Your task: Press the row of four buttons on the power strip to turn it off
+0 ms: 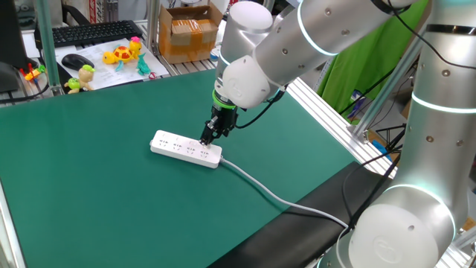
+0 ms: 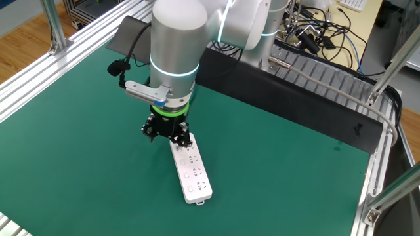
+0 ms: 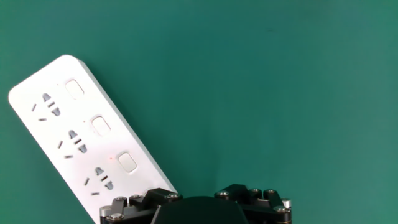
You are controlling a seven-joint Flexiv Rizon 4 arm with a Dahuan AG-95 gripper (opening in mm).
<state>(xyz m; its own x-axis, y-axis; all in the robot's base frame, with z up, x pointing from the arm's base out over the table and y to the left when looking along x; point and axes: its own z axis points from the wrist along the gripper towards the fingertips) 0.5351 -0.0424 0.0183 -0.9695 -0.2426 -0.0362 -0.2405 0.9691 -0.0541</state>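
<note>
The white power strip [image 1: 186,147] lies flat on the green mat, and its grey-white cable [image 1: 275,195] runs off toward the table's near right edge. In the hand view the power strip [image 3: 81,134] slants across the left side. Three of the four buttons show along its right edge, at the top [image 3: 74,88], the middle [image 3: 101,125] and the lowest [image 3: 127,162]. The fourth is hidden under the hand. My gripper [image 1: 208,136] points straight down at the cable end of the strip [image 2: 191,169]. The black jaws [image 2: 167,134] stand spread wide with nothing held.
Beyond the mat at the back left are a black keyboard [image 1: 97,32], a mouse [image 1: 76,60], small toys [image 1: 126,53] and a cardboard box [image 1: 190,31]. Aluminium rails [image 1: 327,112] border the table. Bare green mat [image 3: 280,93] lies to the right of the strip.
</note>
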